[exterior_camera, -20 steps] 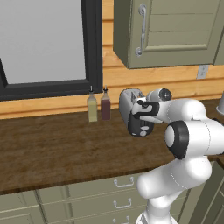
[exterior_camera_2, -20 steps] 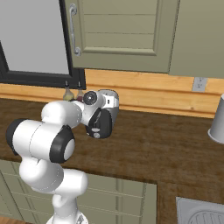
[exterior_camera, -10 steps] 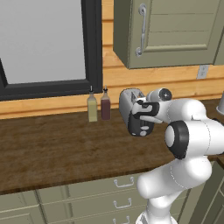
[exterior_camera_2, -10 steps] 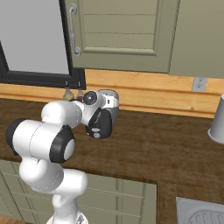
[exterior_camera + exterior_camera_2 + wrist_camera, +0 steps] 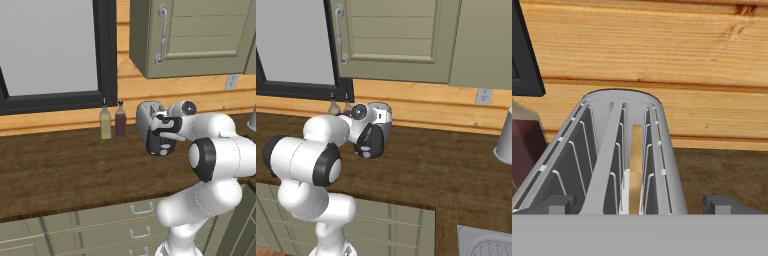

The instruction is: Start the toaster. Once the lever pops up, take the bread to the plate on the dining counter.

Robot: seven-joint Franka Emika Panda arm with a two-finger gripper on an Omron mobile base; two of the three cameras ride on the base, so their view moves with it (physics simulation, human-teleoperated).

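Toaster (image 5: 146,119) first: it stands at the back of the dark wooden worktop (image 5: 65,170), against the plank wall, just beside two slim bottles (image 5: 112,120) under the window (image 5: 50,45). From either side of the room the robot's hand is right at the near end of it, hiding the upper part of the black end panel, so I cannot see the lever.

Looking along the hand, the toaster's top lies straight below and ahead, its wire slots running away toward the wall. The bread (image 5: 634,165) sits in the right-hand slot, a tan slice on edge, sunk down between the wires. The two fingers (image 5: 554,204) rise at the bottom corners of that view, spread wide, one to each side of the toaster's near end, holding nothing.

I'd judge this to be the first step, starting the toaster, or else the wait for the pop-up; with the lever hidden I can't say which. If it hasn't been pressed, the next move calls for a fingertip brought down squarely on that small knob. If it has, the fingers must close across the flat faces of the slice and lift it straight up, clear of the wires.
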